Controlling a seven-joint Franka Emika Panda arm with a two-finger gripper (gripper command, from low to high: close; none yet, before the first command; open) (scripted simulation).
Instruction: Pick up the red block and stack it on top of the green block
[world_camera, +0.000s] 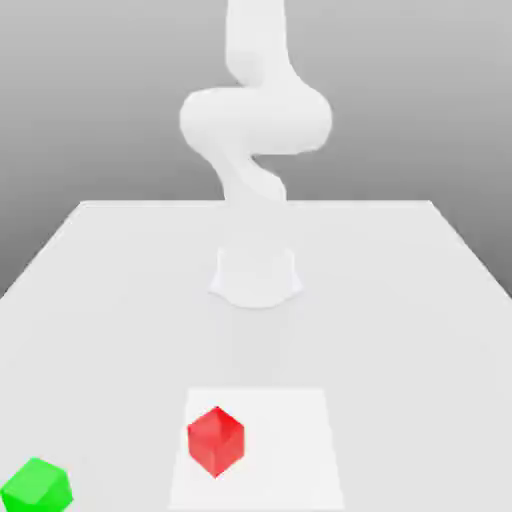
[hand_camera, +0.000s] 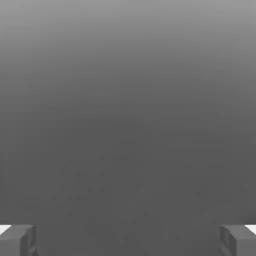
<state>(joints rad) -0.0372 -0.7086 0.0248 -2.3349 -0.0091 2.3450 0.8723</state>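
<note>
Jaws (hand_camera: 128, 240) spread wide, holding nothing. Red block (world_camera: 216, 440) near tabletop (world_camera: 400, 300) front edge; green block (world_camera: 37, 487) at front corner.

Flat, even sim lighting; no cast shadows or glare; bg gray gradient; arm washed-out white.

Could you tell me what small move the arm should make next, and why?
Probably swing the open gripper down over the red block. Its fingertips stand wide apart with nothing between them, and the red block sits untouched on the table, apart from the green block.
</note>
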